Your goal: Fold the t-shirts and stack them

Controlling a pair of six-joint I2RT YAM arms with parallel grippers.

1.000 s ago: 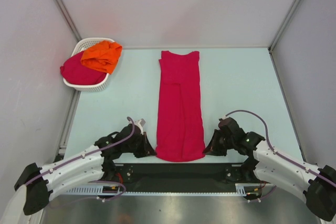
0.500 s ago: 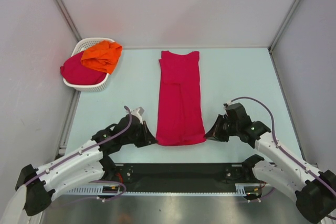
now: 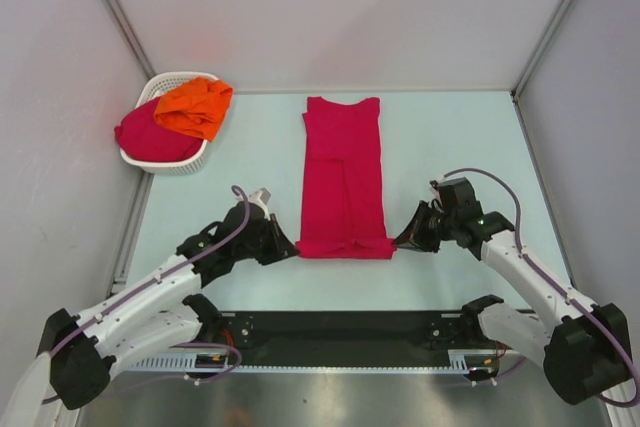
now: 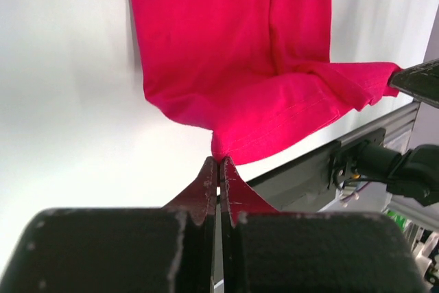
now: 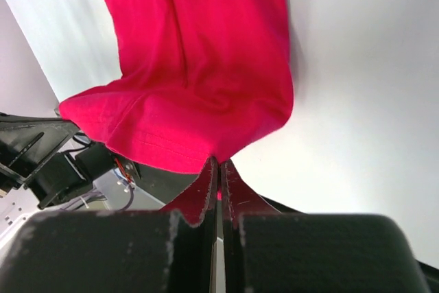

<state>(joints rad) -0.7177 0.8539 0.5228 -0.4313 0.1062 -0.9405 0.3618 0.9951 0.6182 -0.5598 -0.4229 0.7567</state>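
Note:
A crimson-pink t-shirt (image 3: pixel 343 167) lies lengthwise on the table, folded into a long narrow strip, collar end far. My left gripper (image 3: pixel 292 247) is shut on its near left hem corner (image 4: pixel 221 149). My right gripper (image 3: pixel 397 243) is shut on its near right hem corner (image 5: pixel 226 147). Both hold the hem lifted off the table, and the fabric bulges just beyond it. A bright orange t-shirt (image 3: pixel 195 107) and another crimson-pink t-shirt (image 3: pixel 150 135) lie bunched in the basket.
A white slotted basket (image 3: pixel 170 161) stands at the far left by the wall. Grey walls enclose the table on three sides. A black and metal rail (image 3: pixel 340 332) runs along the near edge between the arm bases.
Both grippers have carried the shirt's near hem away from the near edge towards the far side. The visible strip has become shorter, with the hem raised off the table.

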